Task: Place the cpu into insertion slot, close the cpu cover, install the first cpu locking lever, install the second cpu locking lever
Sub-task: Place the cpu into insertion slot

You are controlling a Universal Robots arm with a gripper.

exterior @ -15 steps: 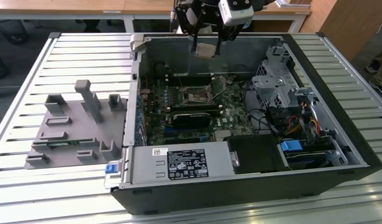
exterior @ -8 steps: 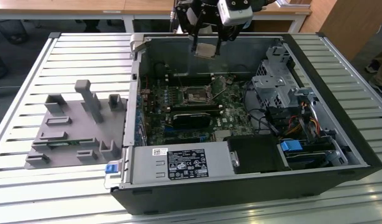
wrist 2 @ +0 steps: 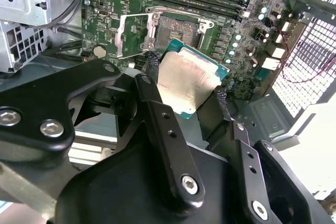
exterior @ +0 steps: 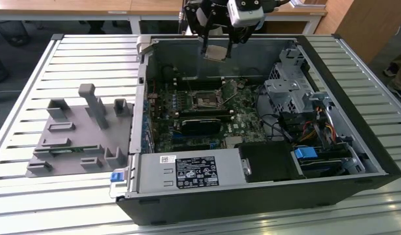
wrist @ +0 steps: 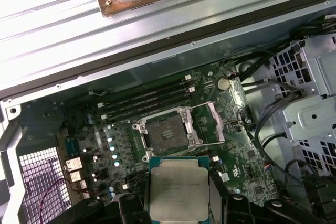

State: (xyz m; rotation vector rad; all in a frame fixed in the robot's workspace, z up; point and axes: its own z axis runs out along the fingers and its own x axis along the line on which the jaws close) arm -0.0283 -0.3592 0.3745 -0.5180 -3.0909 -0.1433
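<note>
One cpu [wrist: 178, 190], clamped edgewise in the gripper [wrist 2: 186, 80], insertion slot [wrist: 167, 131] below and ahead, cpu cover [wrist 2: 131, 38] swung open; best lowered level, corners squared, without sliding.

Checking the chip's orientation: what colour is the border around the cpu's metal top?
Teal-green border on the cpu, best seen in the second wrist view.

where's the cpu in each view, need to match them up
Exterior view: the cpu hangs in the gripper over the open case, high in the picture.
Second wrist view: the cpu is clamped between the fingers, in front of the motherboard.
First wrist view: the cpu lies nearer the camera than the socket.
Shared landmark: the insertion slot, the square socket, seen in both wrist views.
</note>
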